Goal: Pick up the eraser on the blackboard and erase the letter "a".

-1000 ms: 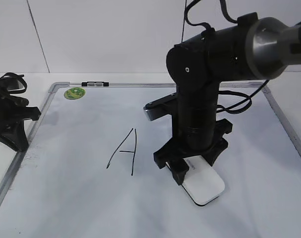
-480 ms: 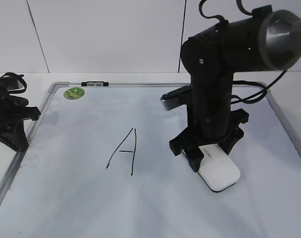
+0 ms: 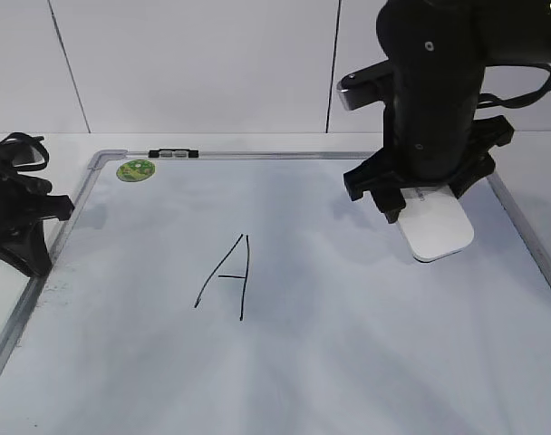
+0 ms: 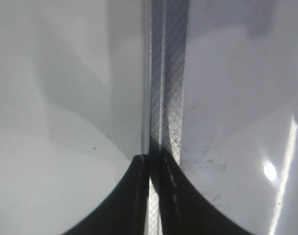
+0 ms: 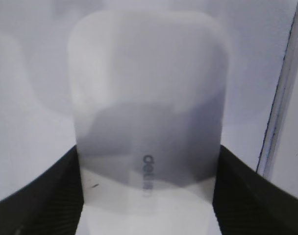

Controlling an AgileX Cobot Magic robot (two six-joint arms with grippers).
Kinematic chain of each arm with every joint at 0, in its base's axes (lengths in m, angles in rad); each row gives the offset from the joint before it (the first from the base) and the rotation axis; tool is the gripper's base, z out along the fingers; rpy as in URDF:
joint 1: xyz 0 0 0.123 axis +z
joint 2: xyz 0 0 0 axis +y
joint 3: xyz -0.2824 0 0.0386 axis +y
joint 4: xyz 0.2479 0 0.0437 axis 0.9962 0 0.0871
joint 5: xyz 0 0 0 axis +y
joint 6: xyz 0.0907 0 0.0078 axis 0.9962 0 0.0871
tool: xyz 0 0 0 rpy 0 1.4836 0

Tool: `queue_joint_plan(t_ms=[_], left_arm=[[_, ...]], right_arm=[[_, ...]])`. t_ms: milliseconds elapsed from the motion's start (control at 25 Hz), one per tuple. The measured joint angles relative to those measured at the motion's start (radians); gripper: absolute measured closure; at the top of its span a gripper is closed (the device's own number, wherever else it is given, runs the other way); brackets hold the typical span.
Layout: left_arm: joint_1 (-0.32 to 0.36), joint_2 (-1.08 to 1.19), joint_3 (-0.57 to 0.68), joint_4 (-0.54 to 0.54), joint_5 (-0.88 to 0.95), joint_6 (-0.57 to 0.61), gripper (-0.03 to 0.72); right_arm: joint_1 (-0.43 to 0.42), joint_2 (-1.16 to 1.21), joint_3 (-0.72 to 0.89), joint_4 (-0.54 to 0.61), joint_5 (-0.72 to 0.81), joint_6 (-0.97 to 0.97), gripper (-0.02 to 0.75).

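Observation:
The blackboard [image 3: 366, 362] is a white board with a grey frame, lying flat. My right gripper [image 3: 422, 201] is shut on the white eraser [image 3: 436, 228] and holds it lifted above the board's right part, near the right frame; the right wrist view shows the eraser [image 5: 148, 98] between the black fingers [image 5: 148, 196]. No lowercase "a" shows anywhere; only a capital "A" [image 3: 227, 276] in black marker stands left of centre. My left gripper [image 4: 155, 196] is shut and empty over the board's left frame [image 4: 163, 73], at the left edge of the exterior view [image 3: 17, 227].
A round green magnet [image 3: 137, 169] and a small black clip [image 3: 174, 154] sit at the board's far left corner. The board's right frame rail [image 5: 281, 107] runs close to the eraser. A white wall stands behind.
My right gripper has carried the eraser from beside the "A" near the board's middle to the right and up, off the surface. The left arm has not moved.

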Motion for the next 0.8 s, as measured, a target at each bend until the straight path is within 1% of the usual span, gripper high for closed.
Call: queue_joint_plan(t_ms=[160, 440, 800], left_arm=[[0.000, 0.000, 0.000, 0.000, 0.000, 0.000, 0.653], [0.000, 0.000, 0.000, 0.000, 0.000, 0.000, 0.653], [0.000, 0.000, 0.000, 0.000, 0.000, 0.000, 0.650]], right_arm=[[-0.049, 0.000, 0.000, -0.004, 0.011, 0.026, 0.174], [-0.188, 0.000, 0.000, -0.006, 0.039, 0.028, 0.174], [-0.338, 0.003, 0.000, 0.090, 0.039, -0.050, 0.174]])
